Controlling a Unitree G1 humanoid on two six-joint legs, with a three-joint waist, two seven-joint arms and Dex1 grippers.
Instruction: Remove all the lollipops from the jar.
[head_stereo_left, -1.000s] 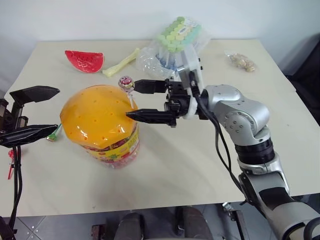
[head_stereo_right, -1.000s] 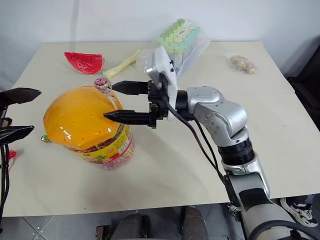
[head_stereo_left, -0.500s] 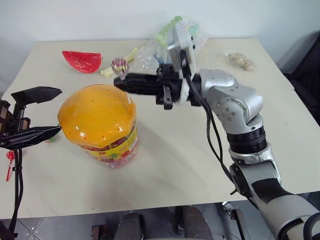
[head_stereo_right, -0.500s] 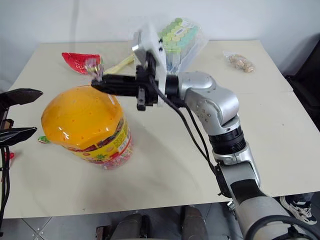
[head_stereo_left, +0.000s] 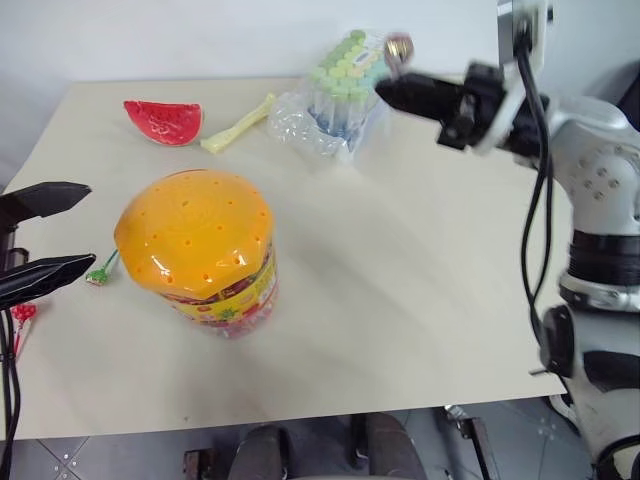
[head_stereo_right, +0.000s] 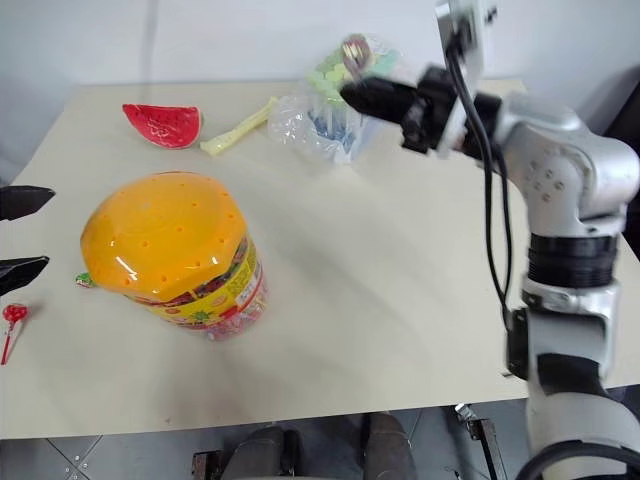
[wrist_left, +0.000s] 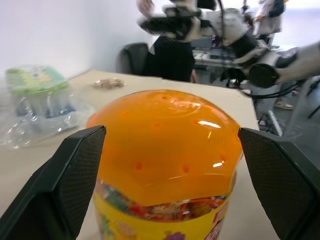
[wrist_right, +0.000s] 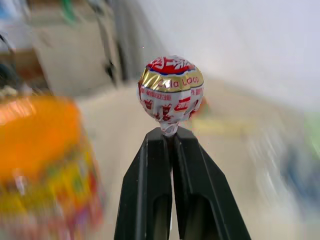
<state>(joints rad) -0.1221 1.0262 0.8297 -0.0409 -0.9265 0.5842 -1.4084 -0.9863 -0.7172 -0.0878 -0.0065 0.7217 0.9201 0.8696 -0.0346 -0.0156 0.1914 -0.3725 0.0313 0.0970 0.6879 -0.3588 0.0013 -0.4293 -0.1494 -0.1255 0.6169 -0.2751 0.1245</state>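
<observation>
The jar (head_stereo_left: 195, 250) is a clear tub with a domed orange lid full of small holes and stands on the table's left half. My right gripper (head_stereo_left: 390, 90) is raised over the table's far side, well to the right of the jar. It is shut on the stick of a lollipop (wrist_right: 170, 90) in a red, white and gold wrapper, whose head stands above the fingertips. My left gripper (head_stereo_left: 75, 230) is open just left of the jar, holding nothing. On the table beside it lie a green-stick lollipop (head_stereo_left: 100, 272) and a red lollipop (head_stereo_left: 20, 315).
A bag of green-capped tubes (head_stereo_left: 335, 95) lies at the back, under the raised right gripper. A red watermelon slice toy (head_stereo_left: 165, 120) and a pale yellow stick-shaped thing (head_stereo_left: 240, 125) lie at the back left. The table's right half is bare but for a small clear bag of nuts at the back.
My right gripper shut on the lollipop standing in the lid, pulled it up and out, and swung it right and toward the table's back. The left gripper stayed open beside the jar.
</observation>
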